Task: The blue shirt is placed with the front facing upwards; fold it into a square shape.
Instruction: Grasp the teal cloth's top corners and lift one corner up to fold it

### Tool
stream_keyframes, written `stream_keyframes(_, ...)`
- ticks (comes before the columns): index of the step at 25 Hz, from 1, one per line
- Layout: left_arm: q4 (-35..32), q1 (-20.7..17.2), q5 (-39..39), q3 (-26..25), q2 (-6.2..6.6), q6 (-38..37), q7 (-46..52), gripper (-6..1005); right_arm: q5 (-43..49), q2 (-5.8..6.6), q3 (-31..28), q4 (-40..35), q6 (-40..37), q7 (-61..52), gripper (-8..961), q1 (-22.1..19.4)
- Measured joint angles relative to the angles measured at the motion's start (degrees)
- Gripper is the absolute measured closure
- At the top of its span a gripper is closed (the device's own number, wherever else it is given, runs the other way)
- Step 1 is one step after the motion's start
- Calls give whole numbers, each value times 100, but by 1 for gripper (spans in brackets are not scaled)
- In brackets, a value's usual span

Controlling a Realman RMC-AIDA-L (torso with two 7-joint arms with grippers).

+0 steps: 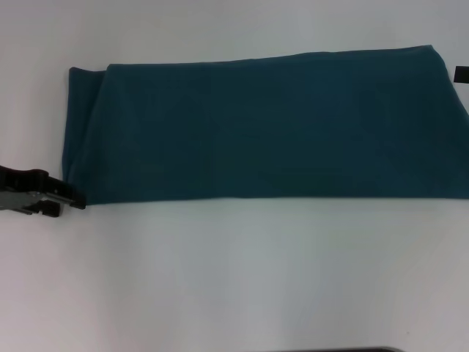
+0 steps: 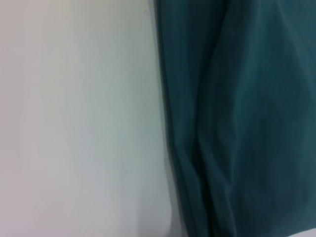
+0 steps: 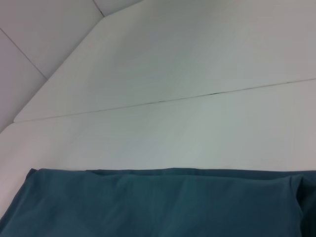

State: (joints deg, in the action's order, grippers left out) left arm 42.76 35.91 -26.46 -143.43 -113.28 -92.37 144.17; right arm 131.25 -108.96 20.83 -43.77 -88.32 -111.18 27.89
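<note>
The blue shirt point(image 1: 271, 128) lies on the white table as a long teal band folded lengthwise, plain side up; no lettering or tag shows. Its left end has a folded layer. My left gripper point(image 1: 73, 199) is at the table's left, its tip at the shirt's near left corner, low over the table. The left wrist view shows the shirt's wrinkled edge point(image 2: 237, 123) beside bare table. A small part of my right gripper point(image 1: 462, 74) shows at the right edge of the head view, by the shirt's far right corner. The right wrist view shows the shirt's folded edge point(image 3: 158, 202).
The white table point(image 1: 234, 279) stretches in front of the shirt and beyond it. A seam between table panels point(image 3: 197, 96) runs behind the shirt. A dark edge point(image 1: 344, 350) shows at the bottom of the head view.
</note>
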Motion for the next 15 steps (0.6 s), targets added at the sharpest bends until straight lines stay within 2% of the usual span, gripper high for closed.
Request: stream_keyframes(15, -165, 176, 18, 149, -45, 125, 121, 406, -13, 2, 0, 0, -2, 0, 68, -33)
